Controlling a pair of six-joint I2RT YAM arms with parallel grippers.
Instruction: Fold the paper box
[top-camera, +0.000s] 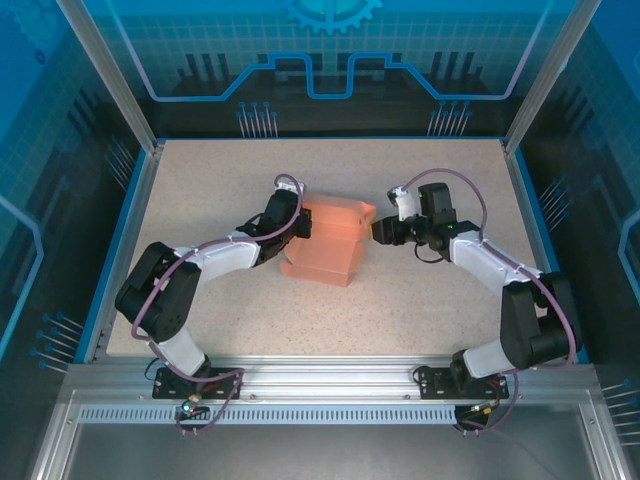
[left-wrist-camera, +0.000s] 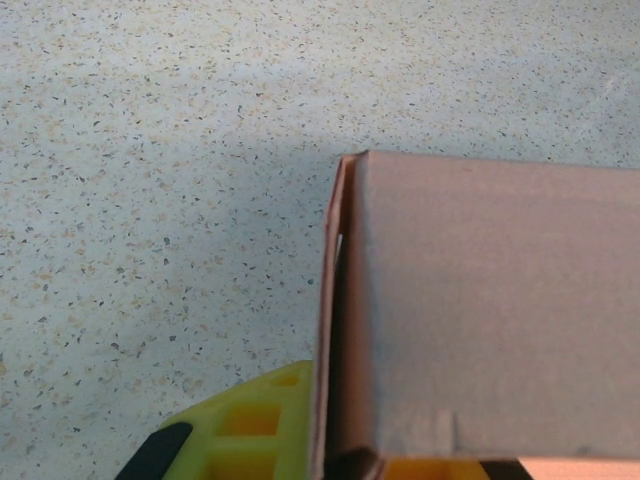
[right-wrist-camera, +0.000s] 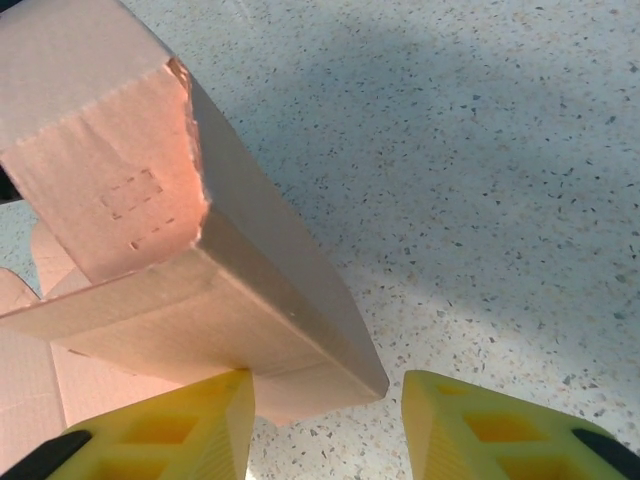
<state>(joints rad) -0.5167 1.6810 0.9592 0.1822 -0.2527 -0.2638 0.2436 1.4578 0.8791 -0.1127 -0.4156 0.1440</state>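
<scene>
The paper box (top-camera: 325, 242) is salmon-orange card, partly folded up, in the middle of the table. My left gripper (top-camera: 298, 228) is at its left side. In the left wrist view the gripper (left-wrist-camera: 335, 465) is shut on a thin upright wall of the paper box (left-wrist-camera: 480, 300), with one yellow finger (left-wrist-camera: 240, 435) outside that wall. My right gripper (top-camera: 378, 231) is at the box's right corner. In the right wrist view the gripper (right-wrist-camera: 328, 425) stands open around a lower corner of the paper box (right-wrist-camera: 250, 300). Its left finger (right-wrist-camera: 170, 430) touches the card and its right finger (right-wrist-camera: 500, 430) stands apart from it.
The speckled table (top-camera: 420, 310) is bounded by a blue rim (top-camera: 520, 190) and metal posts at the back corners. The aluminium rail (top-camera: 330, 385) carrying both arm bases runs along the near edge.
</scene>
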